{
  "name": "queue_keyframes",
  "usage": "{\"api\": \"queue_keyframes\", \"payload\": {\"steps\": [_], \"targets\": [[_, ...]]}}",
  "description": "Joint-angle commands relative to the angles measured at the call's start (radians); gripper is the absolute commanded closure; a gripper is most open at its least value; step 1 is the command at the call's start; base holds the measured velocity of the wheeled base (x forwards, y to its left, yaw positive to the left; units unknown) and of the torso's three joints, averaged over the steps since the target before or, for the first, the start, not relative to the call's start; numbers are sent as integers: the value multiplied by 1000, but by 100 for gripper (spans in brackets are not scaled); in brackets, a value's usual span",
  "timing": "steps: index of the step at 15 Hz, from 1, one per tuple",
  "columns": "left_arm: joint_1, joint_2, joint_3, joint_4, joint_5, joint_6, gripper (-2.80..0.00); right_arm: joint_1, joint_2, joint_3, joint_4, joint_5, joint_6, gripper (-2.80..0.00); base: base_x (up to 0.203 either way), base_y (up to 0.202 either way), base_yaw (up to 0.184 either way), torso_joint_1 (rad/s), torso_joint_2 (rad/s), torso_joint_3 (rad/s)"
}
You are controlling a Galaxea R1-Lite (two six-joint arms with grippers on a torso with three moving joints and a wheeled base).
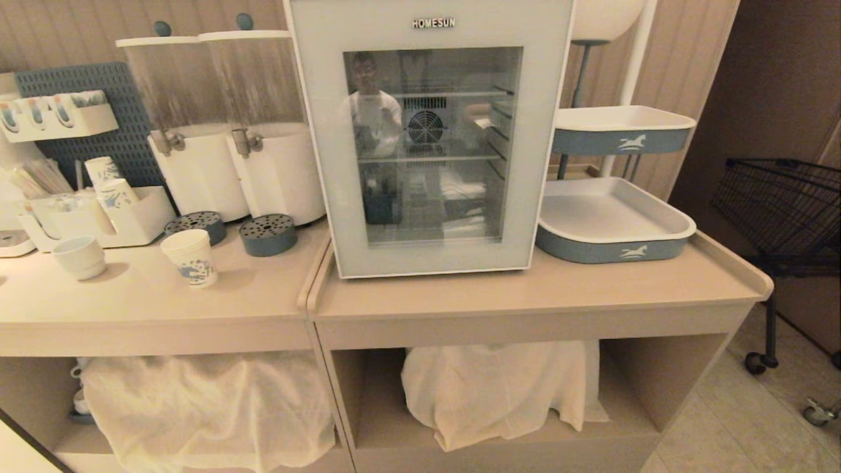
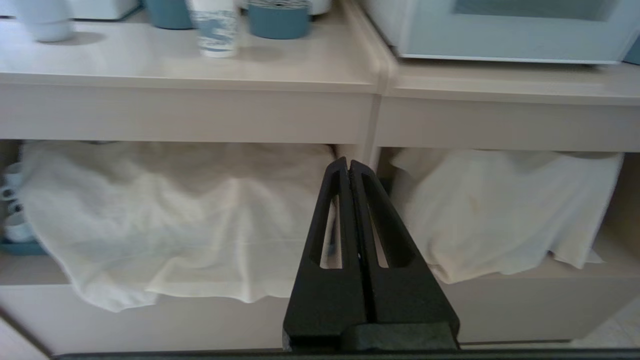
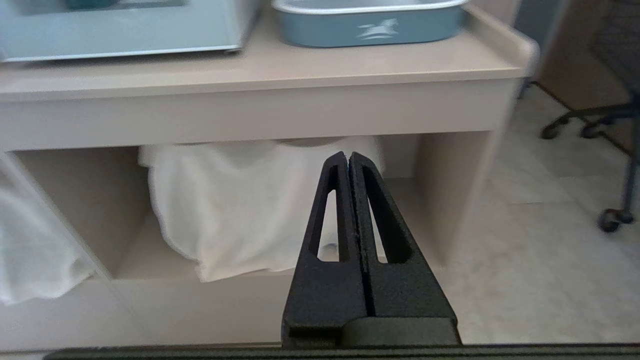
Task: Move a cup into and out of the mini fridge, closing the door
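Nearest, both arms hang low before the beige counter (image 1: pixel 525 295). The left gripper (image 2: pixel 348 162) has its fingers pressed together on nothing, level with the white cloth (image 2: pixel 165 220) in the open shelf; the right gripper (image 3: pixel 348 156) is likewise closed and empty before the other cloth (image 3: pixel 240 210). On the counter's left part the cup (image 1: pixel 190 257) stands upright, long axis vertical, rim up, well apart from the mini fridge (image 1: pixel 430 131). The door (image 1: pixel 368 151) is shut, glass facing the room. Blue-and-white trays (image 1: pixel 614 223) sit to the fridge's right, dispensers (image 1: pixel 223 125) behind the cup.
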Motion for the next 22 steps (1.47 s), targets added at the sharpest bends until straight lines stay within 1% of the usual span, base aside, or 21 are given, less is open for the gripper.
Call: {"api": "queue_keyframes", "payload": {"steps": [1,7,15,18,22], "targets": [[-1,-3,40,-1,-1,-3,0,0,0,0,0,0,-1,0,0,199,0,6,2,2],[1,-3,40,-1,-1,-12,0,1,1,0,0,0,-1,0,-19,184,-2,1,3,2],[0,-3,40,-1,1,-18,0,0,0,0,0,0,-1,0,-181,178,1,2,1,5],[-1,-3,40,-1,1,-11,0,1,0,0,0,0,-1,0,-173,190,0,2,-1,4],[1,-3,40,-1,-1,-18,0,0,0,0,0,0,-1,0,-7,110,3,3,4,2]]}}
